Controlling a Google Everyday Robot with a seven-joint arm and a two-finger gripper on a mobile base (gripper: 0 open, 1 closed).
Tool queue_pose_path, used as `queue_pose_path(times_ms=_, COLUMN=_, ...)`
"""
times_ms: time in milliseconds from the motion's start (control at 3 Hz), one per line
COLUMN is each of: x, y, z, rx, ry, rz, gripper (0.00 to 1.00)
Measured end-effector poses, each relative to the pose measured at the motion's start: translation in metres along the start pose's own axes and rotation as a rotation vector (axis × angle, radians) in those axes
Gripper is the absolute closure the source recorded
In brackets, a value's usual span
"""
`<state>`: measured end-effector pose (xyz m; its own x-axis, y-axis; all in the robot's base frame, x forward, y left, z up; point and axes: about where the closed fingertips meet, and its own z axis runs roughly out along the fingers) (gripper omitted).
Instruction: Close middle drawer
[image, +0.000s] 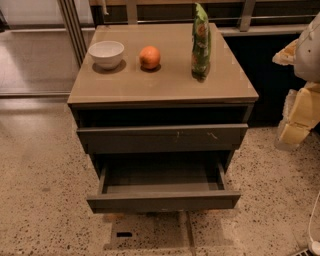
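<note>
Pulled far out toward the camera, the middle drawer (162, 200) gapes with a bare interior at the foot of the cabinet (165, 85), below a scratched drawer (162, 136) that stands slightly proud. The gripper (299, 117) hangs at the right edge, well apart from the cabinet and touching nothing; it is open. From that side, a push landing off-centre on the plain, handle-less front would likely skew the drawer and jam it, or strike the scratched drawer instead. A hard shove could also topple the upright green bag (201, 42) or roll the orange (149, 56) beside the bowl (106, 52).
</note>
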<state>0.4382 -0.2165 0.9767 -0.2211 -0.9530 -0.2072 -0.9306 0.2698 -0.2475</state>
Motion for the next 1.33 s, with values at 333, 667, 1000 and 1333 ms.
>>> queue_pose_path(times_ms=333, x=0.0, y=0.0, z=0.0, rx=0.0, ry=0.0, rz=0.0, gripper=0.0)
queue_pose_path(times_ms=667, x=0.0, y=0.0, z=0.0, rx=0.0, ry=0.0, rz=0.0, gripper=0.19)
queue_pose_path(times_ms=1000, x=0.007, y=0.007, z=0.025, rx=0.004, ry=-0.024, rz=0.014, gripper=0.42)
queue_pose_path(times_ms=1333, x=0.022, y=0.038, z=0.096, rx=-0.056, ry=-0.108, rz=0.052, gripper=0.65)
